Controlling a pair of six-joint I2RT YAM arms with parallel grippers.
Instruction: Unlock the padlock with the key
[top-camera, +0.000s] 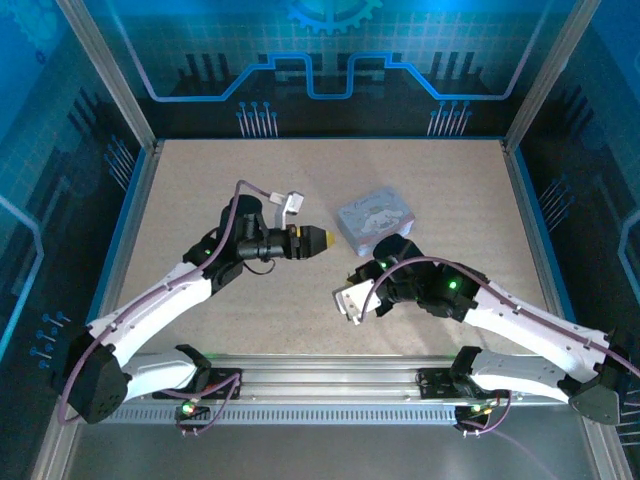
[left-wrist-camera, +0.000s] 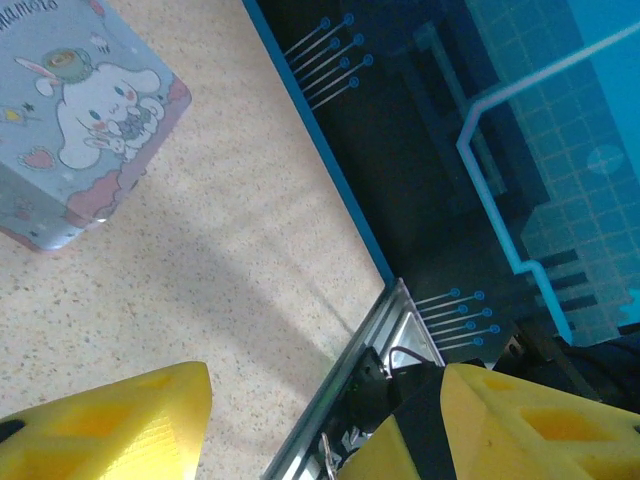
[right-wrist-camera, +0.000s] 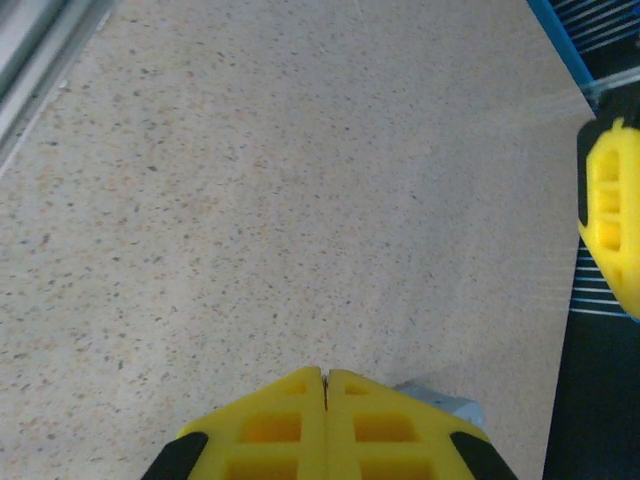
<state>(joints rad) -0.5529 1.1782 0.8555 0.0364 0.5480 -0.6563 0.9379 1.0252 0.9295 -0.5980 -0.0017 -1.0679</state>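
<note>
Near the middle of the table (top-camera: 250, 170), the left end effector (top-camera: 318, 240) is pointed toward the right edge, with the cartoon-printed tin (top-camera: 377, 217) just beyond it and slightly toward the far edge. The right end effector (right-wrist-camera: 325, 376) is turned toward the left edge and lies a little nearer the near edge. The two are close together. The left end effector's yellow fingers (left-wrist-camera: 110, 420) are held partly apart, and nothing is seen between them. The right end effector's fingers are pressed fully together. Whether the key is pinched in their seam cannot be told, as a sliver that thin would be lost in the dark line where the pads meet. The padlock cannot be made out with certainty either. A small pale grey piece (right-wrist-camera: 445, 405) pokes out from under the right end effector's tips, on the side toward the left end effector. It is a corner of the tin, but most of it is covered by the fingers. The lock's long axis and the keyhole's facing are hidden. From above, the right end effector's tips are covered by its own wrist and cabling.
</note>
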